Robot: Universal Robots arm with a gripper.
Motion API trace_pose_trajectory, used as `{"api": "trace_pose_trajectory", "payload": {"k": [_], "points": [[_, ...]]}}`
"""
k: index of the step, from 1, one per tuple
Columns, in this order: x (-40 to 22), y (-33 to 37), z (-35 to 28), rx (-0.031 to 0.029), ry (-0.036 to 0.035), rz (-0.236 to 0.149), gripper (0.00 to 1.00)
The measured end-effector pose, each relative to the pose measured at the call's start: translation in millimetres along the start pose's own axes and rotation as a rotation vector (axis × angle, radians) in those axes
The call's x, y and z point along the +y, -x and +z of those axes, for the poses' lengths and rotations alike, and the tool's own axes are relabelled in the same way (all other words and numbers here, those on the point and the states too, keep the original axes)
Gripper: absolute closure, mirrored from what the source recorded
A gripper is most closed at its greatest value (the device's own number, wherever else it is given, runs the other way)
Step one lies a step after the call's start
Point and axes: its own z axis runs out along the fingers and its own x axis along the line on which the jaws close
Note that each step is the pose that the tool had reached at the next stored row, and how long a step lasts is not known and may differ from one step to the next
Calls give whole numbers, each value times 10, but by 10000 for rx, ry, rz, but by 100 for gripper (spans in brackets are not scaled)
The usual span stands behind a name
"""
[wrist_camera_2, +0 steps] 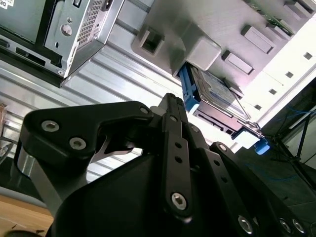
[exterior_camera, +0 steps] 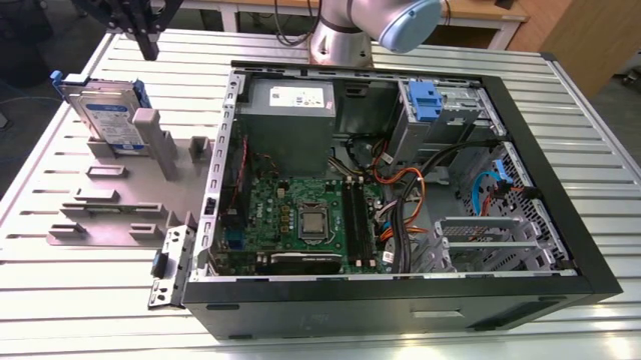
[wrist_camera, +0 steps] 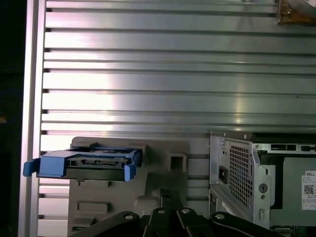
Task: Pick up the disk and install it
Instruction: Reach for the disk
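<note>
Silver disk (exterior_camera: 103,118) with blue rails is seen standing on edge in a grey holder (exterior_camera: 140,187) on the bench (exterior_camera: 90,300), at 9 o'clock of the open computer case (exterior_camera: 350,315) in the exterior view. Jaws are closed on nothing, apart from the disk, toward its 12 o'clock.

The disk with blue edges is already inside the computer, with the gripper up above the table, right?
No. The exterior view shows the disk outside the computer, standing in the grey holder beside it. The gripper is up above the table, as you said.
</note>
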Motion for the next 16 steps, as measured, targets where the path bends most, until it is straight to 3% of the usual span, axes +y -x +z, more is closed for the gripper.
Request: {"api": "trace_pose_trajectory", "payload": {"k": [16], "points": [[0, -169, 18, 11, 1, -56, 89]]}}
